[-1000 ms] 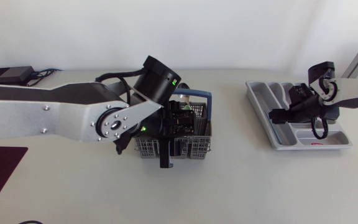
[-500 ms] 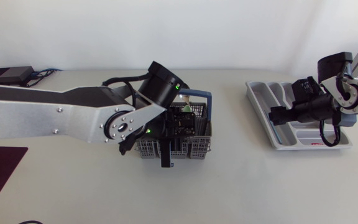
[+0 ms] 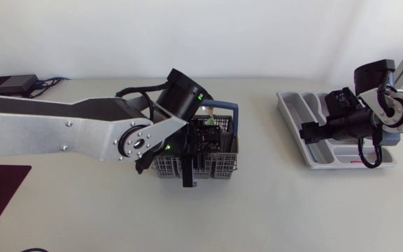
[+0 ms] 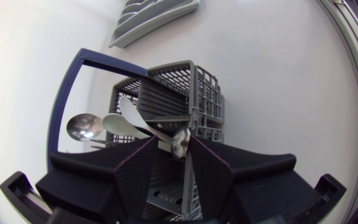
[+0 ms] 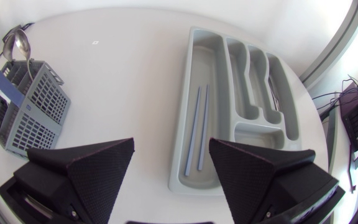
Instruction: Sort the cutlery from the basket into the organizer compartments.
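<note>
White counter is seen carrying a grey cutlery basket (image 3: 219,166) and, well apart from it, a grey organizer (image 5: 211,68). The left claw (image 4: 176,146) is held in the basket at a metal utensil end (image 4: 180,142); whether that is gripped cannot be told. A metal spoon (image 4: 84,126) and a pale spoon (image 4: 120,123) are seen standing beside it. The right claw (image 5: 170,146) is spread wide and empty above the organizer's edge. Two blue-grey sticks (image 5: 197,127) are laid in the long compartment. A red marking (image 3: 356,162) is too small to be read.

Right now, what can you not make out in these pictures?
Head view: basket contents, under left hand.
Head view: organizer middle, under right hand.
Left wrist view: spoon handles, behind left hand.
Right wrist view: thin item in organizer's end slot, too small.
</note>
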